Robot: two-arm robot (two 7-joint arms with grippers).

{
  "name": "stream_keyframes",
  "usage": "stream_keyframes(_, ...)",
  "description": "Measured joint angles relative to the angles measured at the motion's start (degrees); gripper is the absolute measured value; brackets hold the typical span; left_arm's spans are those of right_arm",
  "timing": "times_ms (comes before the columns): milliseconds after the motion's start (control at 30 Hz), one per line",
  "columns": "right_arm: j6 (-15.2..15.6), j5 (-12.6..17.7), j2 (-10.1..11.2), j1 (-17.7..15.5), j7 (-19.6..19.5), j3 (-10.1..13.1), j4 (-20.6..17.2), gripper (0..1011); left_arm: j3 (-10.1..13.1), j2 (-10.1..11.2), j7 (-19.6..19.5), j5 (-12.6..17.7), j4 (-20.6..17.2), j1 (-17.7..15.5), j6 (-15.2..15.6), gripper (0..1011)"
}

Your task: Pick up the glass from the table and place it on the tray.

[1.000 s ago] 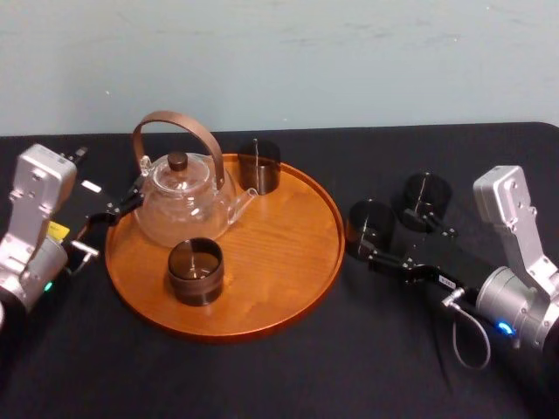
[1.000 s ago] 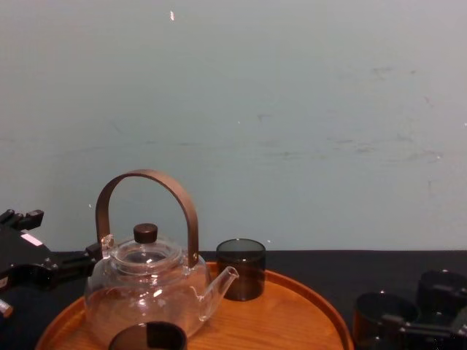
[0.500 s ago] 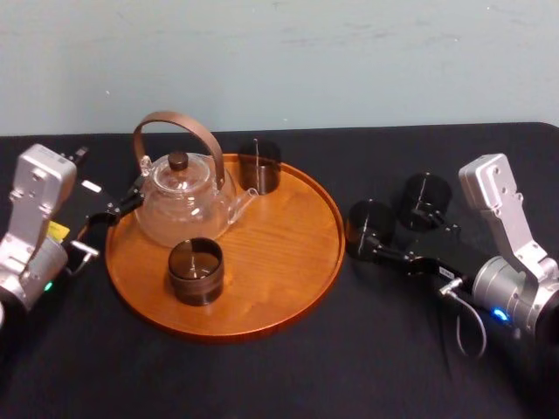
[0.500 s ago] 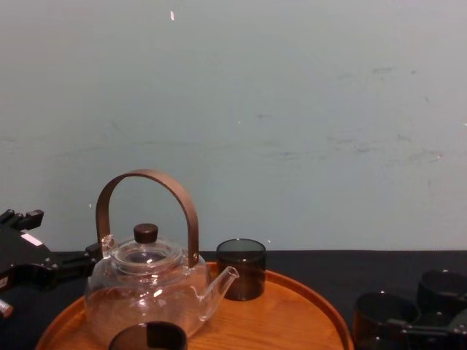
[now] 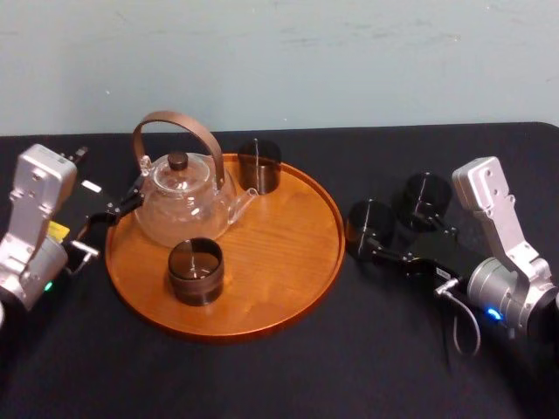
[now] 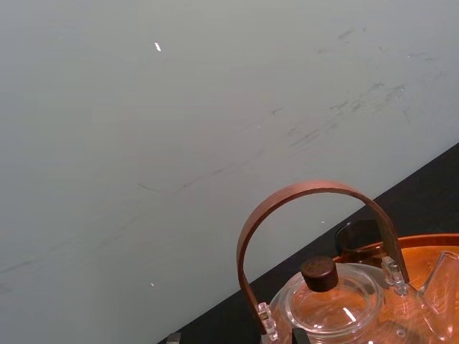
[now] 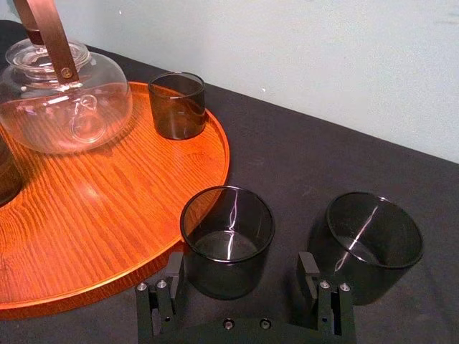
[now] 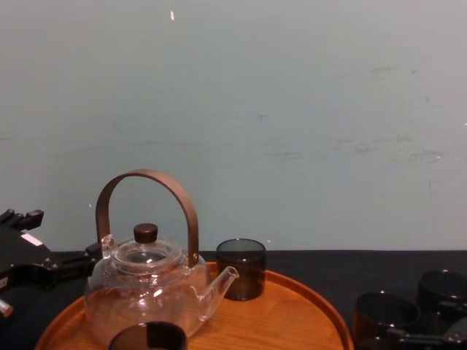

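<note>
- Step in hand: grasp. The right gripper (image 7: pixel 242 261) is spread wide and holds nothing; its fingers flank the near glass (image 7: pixel 227 240) without touching it.
- Advance until the glass is centred, then close gently. Avoid the second glass (image 7: pixel 373 240) beside it.
- The glass is short, smoky and upright. It stands on the table (image 7: pixel 287 158), just beside the right edge of the tray (image 7: pixel 107 215).
- The left gripper (image 5: pixel 112 214) sits at the tray's left edge.

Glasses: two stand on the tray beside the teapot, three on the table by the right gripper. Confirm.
Wrong: only two glasses stand on the table by the right gripper, as the head view shows. Two do stand on the tray beside the teapot.
</note>
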Motion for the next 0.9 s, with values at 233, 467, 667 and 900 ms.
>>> stream_keyframes(233, -0.77, -0.76, -1.56, 1.21, 1.65, 0.13, 2.78, 1002, 0.0, 0.0, 0.0, 0.0, 0.0, 0.0, 0.0, 1001)
stream_keyframes(467, -1.48, -1.67, -2.66, 2.28, 2.78, 0.15, 4.76, 1002, 0.0, 0.0, 0.0, 0.0, 0.0, 0.0, 0.0, 1002)
stream_keyframes(667, -2.09, -2.55, -3.6, 3.43, 3.99, 0.3, 6.38, 1002, 0.0, 0.0, 0.0, 0.0, 0.0, 0.0, 0.0, 1001)
stream_keyframes(900, -2.79, -3.39, -4.98, 5.15, 5.52, 0.56, 8.86, 1002, 0.0, 0.0, 0.0, 0.0, 0.0, 0.0, 0.0, 1001)
